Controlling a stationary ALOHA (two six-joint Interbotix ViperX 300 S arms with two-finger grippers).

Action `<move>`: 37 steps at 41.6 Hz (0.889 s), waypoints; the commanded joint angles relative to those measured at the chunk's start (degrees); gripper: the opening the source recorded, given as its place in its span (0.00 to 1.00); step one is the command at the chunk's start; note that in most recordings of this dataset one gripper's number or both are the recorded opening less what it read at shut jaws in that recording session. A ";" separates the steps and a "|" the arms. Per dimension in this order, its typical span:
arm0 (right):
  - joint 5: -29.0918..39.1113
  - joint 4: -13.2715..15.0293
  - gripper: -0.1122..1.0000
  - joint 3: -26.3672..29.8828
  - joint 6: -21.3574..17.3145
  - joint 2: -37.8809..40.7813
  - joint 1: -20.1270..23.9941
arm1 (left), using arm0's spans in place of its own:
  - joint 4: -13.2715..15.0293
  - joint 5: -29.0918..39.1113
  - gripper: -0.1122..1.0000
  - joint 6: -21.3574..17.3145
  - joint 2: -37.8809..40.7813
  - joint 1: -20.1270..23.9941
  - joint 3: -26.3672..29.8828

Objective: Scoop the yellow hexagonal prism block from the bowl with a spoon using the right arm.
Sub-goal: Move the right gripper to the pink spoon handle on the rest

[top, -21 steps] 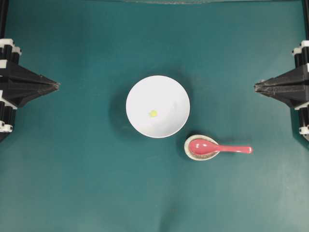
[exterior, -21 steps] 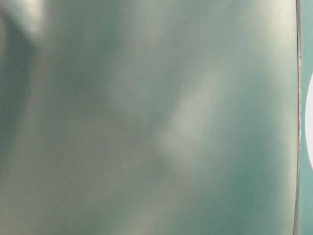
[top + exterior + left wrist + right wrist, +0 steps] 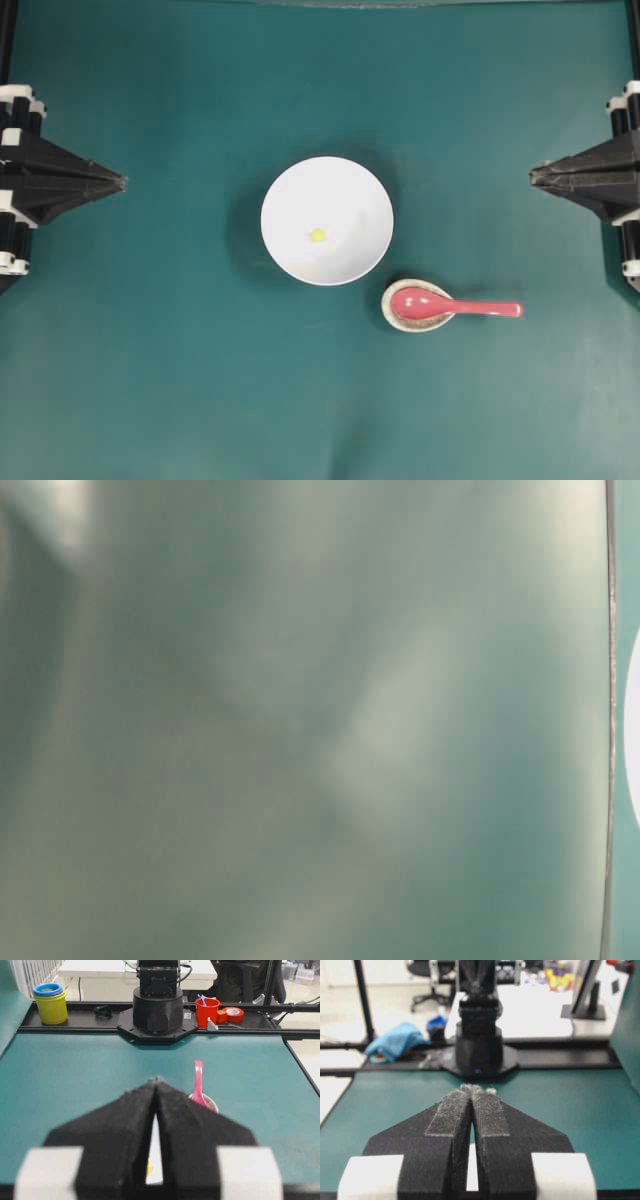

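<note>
**Two tools parked shut, block sitting in the bowl**

Two tools, both mine, both clenched on nothing. My right tool (image 3: 533, 177) sits at the right edge of the overhead view, tip pointing toward the middle; the right wrist view shows its jaws pressed together at the tip. My left tool (image 3: 121, 181) mirrors it at the left edge, jaws closed too in the left wrist view.

One yellow hexagonal prism block (image 3: 317, 235), lying inside the bowl (image 3: 290, 185), a bit left of and below the bowl's centre as seen from overhead. It is well apart from my right tool, off to the tool's left and slightly lower in the picture. Nothing touching it but the bowl.

One bowl, white, round, standing mid-table (image 3: 180, 380).

One spoon (image 3: 455, 306), pink-red, scoop resting in one small speckled dish (image 3: 388, 312) just beside the bowl's lower right rim. Handle sticks out over the dish's edge toward the right side of the overhead view. Spoon is nearer my right tool than the block is, but still apart from it, below and to its left in the picture.

Left wrist view: spoon handle and dish visible past the tool tip. Table-level view is a teal blur, nothing readable except a white sliver at its right edge.
</note>
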State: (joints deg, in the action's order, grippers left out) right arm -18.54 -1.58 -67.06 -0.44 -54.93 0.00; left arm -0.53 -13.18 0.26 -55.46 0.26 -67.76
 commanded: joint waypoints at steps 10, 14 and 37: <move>1.49 -1.41 0.45 1.14 -0.53 0.44 -0.09 | -0.18 -0.62 0.10 0.09 -0.44 0.09 1.23; 2.02 -1.41 0.56 0.88 -0.88 1.58 0.00 | -0.18 -0.62 0.10 0.00 -0.35 0.09 1.23; -24.17 -8.70 0.56 -5.54 -0.97 28.56 8.53 | -0.18 0.09 0.10 0.00 0.09 0.09 1.05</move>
State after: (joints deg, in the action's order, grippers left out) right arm -37.53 -8.26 -72.60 -1.49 -30.06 6.59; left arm -0.53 -13.01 0.26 -55.90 0.18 -67.76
